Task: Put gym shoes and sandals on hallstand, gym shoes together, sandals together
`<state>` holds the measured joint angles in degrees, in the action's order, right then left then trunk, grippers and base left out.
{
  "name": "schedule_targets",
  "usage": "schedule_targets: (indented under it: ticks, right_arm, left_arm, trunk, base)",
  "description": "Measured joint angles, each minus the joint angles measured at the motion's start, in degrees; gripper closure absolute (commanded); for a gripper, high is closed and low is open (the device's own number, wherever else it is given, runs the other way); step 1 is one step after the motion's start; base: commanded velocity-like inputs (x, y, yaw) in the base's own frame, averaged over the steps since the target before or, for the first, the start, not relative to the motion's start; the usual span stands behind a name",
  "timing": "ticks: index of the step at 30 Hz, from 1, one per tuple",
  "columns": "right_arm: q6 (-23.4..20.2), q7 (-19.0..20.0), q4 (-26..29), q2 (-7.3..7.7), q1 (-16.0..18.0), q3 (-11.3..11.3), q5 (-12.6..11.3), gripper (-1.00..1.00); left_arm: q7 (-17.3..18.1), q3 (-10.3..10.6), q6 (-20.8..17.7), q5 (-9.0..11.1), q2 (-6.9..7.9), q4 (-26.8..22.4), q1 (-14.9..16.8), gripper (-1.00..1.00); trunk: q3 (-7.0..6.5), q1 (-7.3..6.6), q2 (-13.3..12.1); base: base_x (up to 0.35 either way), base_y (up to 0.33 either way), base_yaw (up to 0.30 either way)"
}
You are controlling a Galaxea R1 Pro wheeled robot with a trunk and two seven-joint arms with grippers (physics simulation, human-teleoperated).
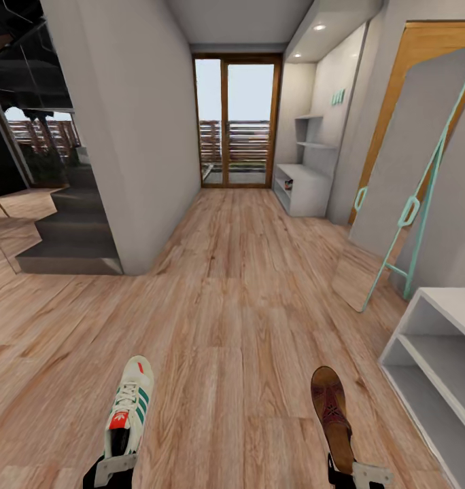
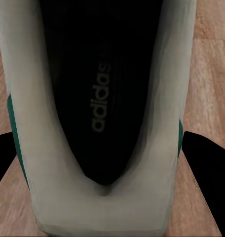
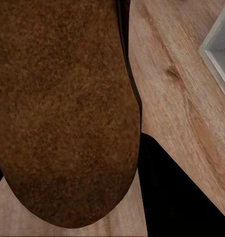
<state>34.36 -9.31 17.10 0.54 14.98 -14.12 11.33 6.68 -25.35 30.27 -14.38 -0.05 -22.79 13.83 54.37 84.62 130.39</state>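
One insole (image 2: 100, 94) reads "adidas".

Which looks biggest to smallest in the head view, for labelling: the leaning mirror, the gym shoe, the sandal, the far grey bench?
1. Leaning mirror, by far.
2. Gym shoe and sandal: look alike, both near the camera, so unranked.
3. Far grey bench: looks small, but distance makes that unsure.

I have both arms low and forward. My left tool (image 1: 115, 468) sits at about 7 o'clock in the head view, clamped on the gym shoe's (image 1: 128, 406) heel; my right tool (image 1: 365, 473) at 5 o'clock grips the sandal's (image 1: 333, 414) heel.
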Motion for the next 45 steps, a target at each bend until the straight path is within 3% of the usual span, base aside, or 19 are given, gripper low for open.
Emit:
schedule_targets:
  ticks: [45]
  right_arm:
    - [0.0, -0.1, 0.1, 0.09, 0.0, -0.1, 0.0, 1.00]
  left_arm:
    - [0.0, 0.0, 0.0, 0.0, 0.00, 0.0, 0.0, 1.00]
  trunk:
    - [0.00, 0.00, 0.0]
  base:
    - [0.338, 0.000, 0.000]
